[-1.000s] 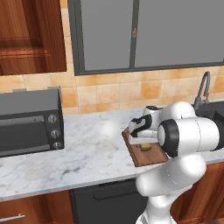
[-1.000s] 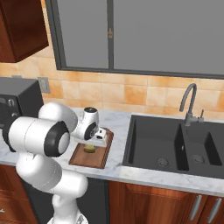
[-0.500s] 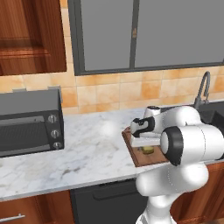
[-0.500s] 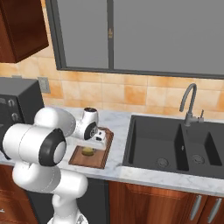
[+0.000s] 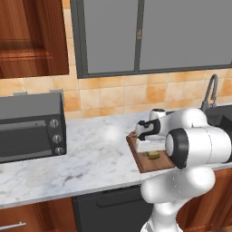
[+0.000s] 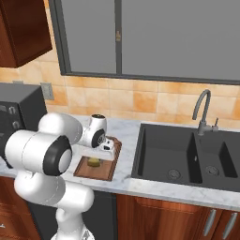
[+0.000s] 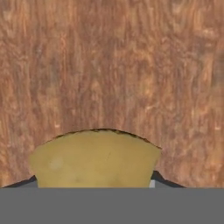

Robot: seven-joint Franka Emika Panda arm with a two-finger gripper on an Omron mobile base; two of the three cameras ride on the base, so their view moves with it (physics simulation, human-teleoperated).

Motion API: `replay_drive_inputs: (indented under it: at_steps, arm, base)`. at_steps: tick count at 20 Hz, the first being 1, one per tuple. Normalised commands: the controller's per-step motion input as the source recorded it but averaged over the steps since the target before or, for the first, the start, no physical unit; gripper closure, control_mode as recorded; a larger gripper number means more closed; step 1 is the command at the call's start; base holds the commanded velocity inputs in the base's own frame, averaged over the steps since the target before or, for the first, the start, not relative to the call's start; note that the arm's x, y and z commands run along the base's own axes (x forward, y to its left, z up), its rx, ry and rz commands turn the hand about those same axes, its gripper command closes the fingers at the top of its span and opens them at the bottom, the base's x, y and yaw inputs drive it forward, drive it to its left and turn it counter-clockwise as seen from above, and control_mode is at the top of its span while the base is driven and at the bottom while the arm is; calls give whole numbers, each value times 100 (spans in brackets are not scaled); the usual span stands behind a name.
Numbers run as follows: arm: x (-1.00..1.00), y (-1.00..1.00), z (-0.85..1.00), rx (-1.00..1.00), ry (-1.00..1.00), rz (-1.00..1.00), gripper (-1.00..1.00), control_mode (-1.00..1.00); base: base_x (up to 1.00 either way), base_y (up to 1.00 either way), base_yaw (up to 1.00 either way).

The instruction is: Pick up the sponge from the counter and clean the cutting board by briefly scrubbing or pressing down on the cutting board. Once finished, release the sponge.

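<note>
One sponge (image 7: 94, 159) sits between the gripper (image 7: 94, 183) fingertips, pressed on the cutting board (image 7: 113, 65), jaws clamped on it | board (image 5: 140, 164) lies at counter (image 5: 90, 158) front edge, sponge (image 6: 94, 162) near its middle, rim clear all round | open marble left toward microwave (image 5: 29, 124) | sink (image 6: 187, 157) just right of board.

Cutting board (image 7: 131, 65): matt grained wood; sponge (image 7: 94, 159): matt, slightly rough; counter (image 5: 90, 158): smooth veined marble w/ slight sheen
</note>
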Motion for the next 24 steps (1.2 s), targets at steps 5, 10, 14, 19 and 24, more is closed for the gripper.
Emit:
replay_drive_inputs:
  at_steps: [5,10,14,19,24]
  arm:
    - [-64,1,-34,0,-1,0,100,-100]
    - [-25,13,-92,0,0,0,100,-100]
    - [-46,15,-4,1,1,0,100,-100]
    - [-44,21,-46,2,2,0,100,-100]
    - [-2,26,-29,0,0,0,100,-100]
  base:
    - [0,0,0]
    - [0,0,0]
    - [0,0,0]
    - [0,0,0]
    - [0,0,0]
